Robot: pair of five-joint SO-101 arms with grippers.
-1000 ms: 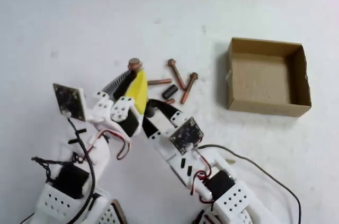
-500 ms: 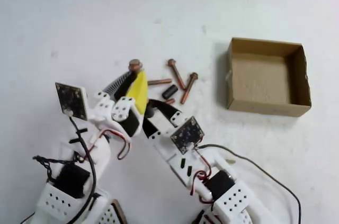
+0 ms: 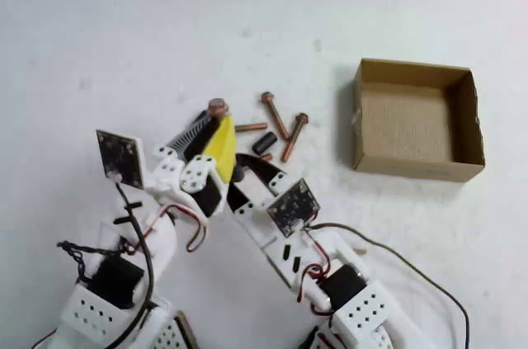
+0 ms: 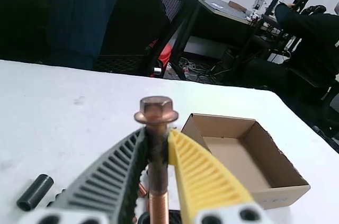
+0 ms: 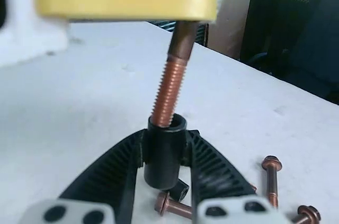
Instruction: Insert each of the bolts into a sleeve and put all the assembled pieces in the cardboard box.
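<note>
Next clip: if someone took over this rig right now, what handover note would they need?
Left gripper: shut on a bolt, held upright, head up.
Right gripper: shut on a black sleeve, directly under that bolt.
The threaded tip is just at the sleeve's mouth, not seated.
Loose bolts and a spare sleeve lie on the table beside the grippers. Cardboard box is empty.
Done: nothing boxed. Left: finish this insertion, assemble the rest, box everything.

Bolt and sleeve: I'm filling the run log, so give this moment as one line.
left claw: shut on bolt | right claw: shut on sleeve | bolt tip at sleeve mouth
</note>
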